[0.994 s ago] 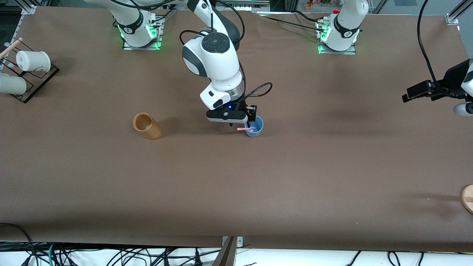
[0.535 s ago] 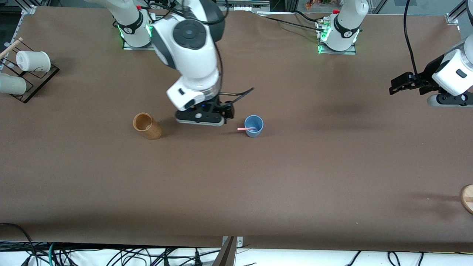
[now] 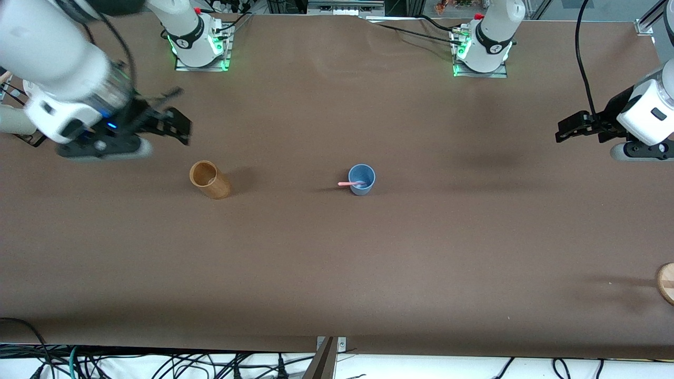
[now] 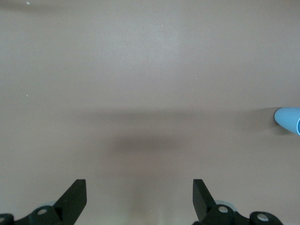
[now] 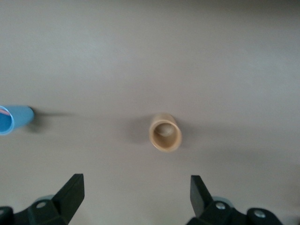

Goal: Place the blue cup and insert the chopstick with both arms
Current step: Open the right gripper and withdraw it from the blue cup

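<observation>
Hanging over the brown table [image 3: 337, 263] toward the right arm's end, the right arm's black two-finger gripper [image 3: 171, 122] has its jaws spread wide and holds nothing; in its wrist view the two fingertips [image 5: 72, 186] stand well apart with bare tabletop between them. Near it on the table stands the brown wooden cup [image 3: 209, 179], upright, its mouth showing as a round ring in the right wrist view [image 5: 165, 132]. The black rack [image 3: 45, 123] with white cups [image 3: 13, 120] sits at the table's edge by the same arm.

The small light-blue handleless cup [image 3: 362, 179] stands upright about mid-table, well apart from both grippers. The short pink chopstick [image 3: 352, 183] rests inside it, leaning over the rim toward the right arm's end.

The left arm's black gripper [image 3: 575, 128] waits over the table's other end, jaws likewise wide and empty, its fingertips [image 4: 77, 192] framing bare table, with the blue cup at the picture's edge [image 4: 288, 118]. A round wooden piece [image 3: 666, 282] lies at that edge, nearer the front camera.
</observation>
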Controlling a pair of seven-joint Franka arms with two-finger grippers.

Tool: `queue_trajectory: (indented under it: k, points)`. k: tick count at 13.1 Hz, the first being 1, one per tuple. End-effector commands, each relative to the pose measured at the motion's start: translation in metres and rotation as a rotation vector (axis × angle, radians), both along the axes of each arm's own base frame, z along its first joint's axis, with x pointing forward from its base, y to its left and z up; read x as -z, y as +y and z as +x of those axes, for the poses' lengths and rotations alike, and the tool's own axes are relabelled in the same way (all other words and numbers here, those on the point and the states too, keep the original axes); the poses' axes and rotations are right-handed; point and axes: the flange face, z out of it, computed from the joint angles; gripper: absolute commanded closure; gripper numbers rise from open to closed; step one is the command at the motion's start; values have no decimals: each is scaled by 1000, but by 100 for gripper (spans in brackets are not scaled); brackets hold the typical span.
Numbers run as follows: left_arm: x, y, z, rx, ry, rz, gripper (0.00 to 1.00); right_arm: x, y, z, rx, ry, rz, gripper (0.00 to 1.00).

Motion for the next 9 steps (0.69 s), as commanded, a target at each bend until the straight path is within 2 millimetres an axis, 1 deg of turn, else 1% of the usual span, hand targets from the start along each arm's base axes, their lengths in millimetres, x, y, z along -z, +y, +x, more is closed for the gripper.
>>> queue_trajectory:
  k: [1,2,3,5,6,9]
  points:
    - [-6,3,5,16,-11,18,0,-11,-40,-56,-41,4,19,0]
    - [-5,2,5,17,-10,18,0,-12,-51,-55,-52,9,18,0]
    - [-5,2,5,17,-10,18,0,-11,-57,-53,-50,10,18,0]
    - [-4,1,5,19,-7,15,0,-7,-56,-51,-53,19,16,0]
    - [-5,0,5,20,-8,15,0,-9,-53,-51,-56,14,15,0]
    - [-5,-1,5,22,-8,15,0,-5,-47,-45,-62,14,14,0]
